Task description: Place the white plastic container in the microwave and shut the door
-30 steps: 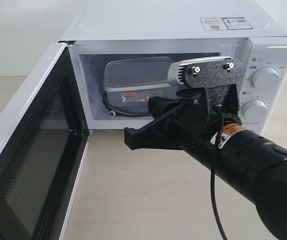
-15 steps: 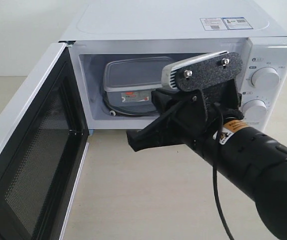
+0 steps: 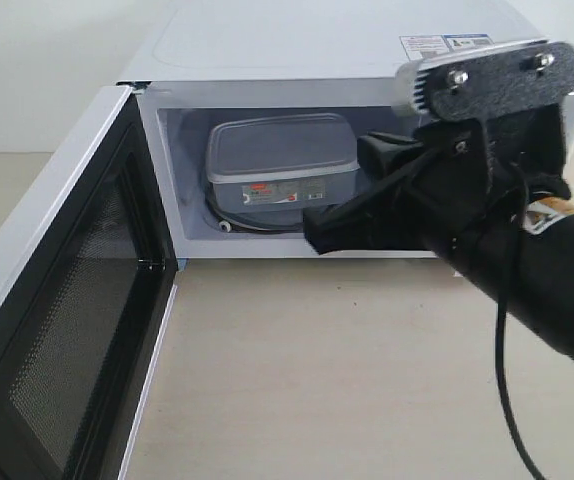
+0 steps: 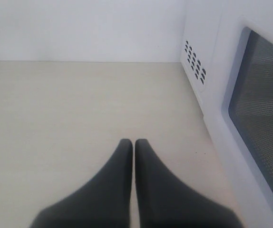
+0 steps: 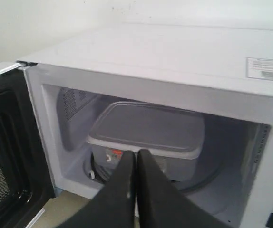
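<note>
Now higher, farther right: right tool (image 3: pixel 315 228)

we found the container (image 3: pixel 277 150) inside the microwave (image 3: pixel 347 50), sitting on the turntable (image 3: pixel 239 224) toward the left and rear of the cavity. the door (image 3: pixel 57 300) stood swung out at the left of the opening, reaching forward over the table (image 3: pixel 317 380) on which the microwave rested. the right gripper (image 3: pixel 315 228) hung before the right half of the opening, its tips just in front of the container's lower right corner (whether touching, we could not tell). the left gripper (image 4: pixel 132 142) lay over the table on the door's outer side, well apart from the container.
</note>
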{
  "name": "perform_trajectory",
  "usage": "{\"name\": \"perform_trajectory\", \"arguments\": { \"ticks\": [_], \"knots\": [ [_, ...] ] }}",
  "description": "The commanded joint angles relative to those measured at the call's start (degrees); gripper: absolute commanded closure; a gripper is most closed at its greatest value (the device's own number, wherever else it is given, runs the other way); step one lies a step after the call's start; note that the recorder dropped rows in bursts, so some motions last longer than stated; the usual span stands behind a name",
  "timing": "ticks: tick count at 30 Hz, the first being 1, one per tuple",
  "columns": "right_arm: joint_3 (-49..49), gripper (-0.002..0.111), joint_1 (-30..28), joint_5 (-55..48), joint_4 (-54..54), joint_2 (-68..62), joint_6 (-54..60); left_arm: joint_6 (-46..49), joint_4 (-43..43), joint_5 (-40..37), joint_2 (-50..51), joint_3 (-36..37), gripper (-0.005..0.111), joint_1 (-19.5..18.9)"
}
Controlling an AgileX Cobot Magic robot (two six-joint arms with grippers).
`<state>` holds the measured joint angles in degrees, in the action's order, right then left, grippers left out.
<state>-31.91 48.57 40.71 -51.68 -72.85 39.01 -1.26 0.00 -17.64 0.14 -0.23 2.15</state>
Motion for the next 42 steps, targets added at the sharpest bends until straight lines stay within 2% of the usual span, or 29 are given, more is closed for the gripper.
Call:
{"name": "perform_trajectory", "arguments": {
  "ticks": [1,10,15,19,23,28,34,36,37,39,42],
  "knots": [
    [0.07,0.108,-3.22,-4.76,-4.30,5.80,5.95,0.01,-0.44,0.29,-0.14,0.23,0.102,0.12],
    [0.32,0.108,-23.25,-31.66,-4.05,20.68,8.31,0.01,-0.44,0.29,-0.14,0.23,0.102,0.12],
    [4.08,0.108,-34.44,-33.65,-3.78,29.43,9.99,0.01,-0.44,0.28,-0.14,0.23,0.102,0.12],
    [10.77,0.108,-40.36,-33.65,-3.89,37.64,9.83,0.01,-0.44,0.28,-0.14,0.23,0.102,0.12],
    [21.74,0.108,-44.49,-33.31,-3.89,52.84,9.39,0.01,-0.44,0.28,-0.14,0.23,0.102,0.12],
    [31.51,0.108,-44.89,-33.68,-3.89,70.90,9.31,0.01,-0.44,0.28,-0.14,0.23,0.102,0.12],
    [31.76,0.108,-44.89,-34.87,-3.50,72.85,5.98,0.01,-0.44,0.28,-0.14,0.23,0.102,0.12],
    [31.76,0.108,-44.89,-35.82,9.99,72.85,-2.81,0.01,-0.44,0.18,-0.14,0.23,0.102,0.12],
    [31.76,0.108,-44.89,-35.98,23.14,72.85,-14.17,0.01,-0.44,0.18,-0.14,0.23,0.102,0.12],
    [31.76,0.108,-44.89,-35.81,37.77,72.85,-29.42,0.01,-0.44,0.18,-0.14,0.23,0.102,0.12],
    [31.87,0.108,-44.89,-35.94,44.81,72.85,-37.64,0.01,-0.44,0.18,-0.14,0.23,0.102,0.12]
  ]
}}
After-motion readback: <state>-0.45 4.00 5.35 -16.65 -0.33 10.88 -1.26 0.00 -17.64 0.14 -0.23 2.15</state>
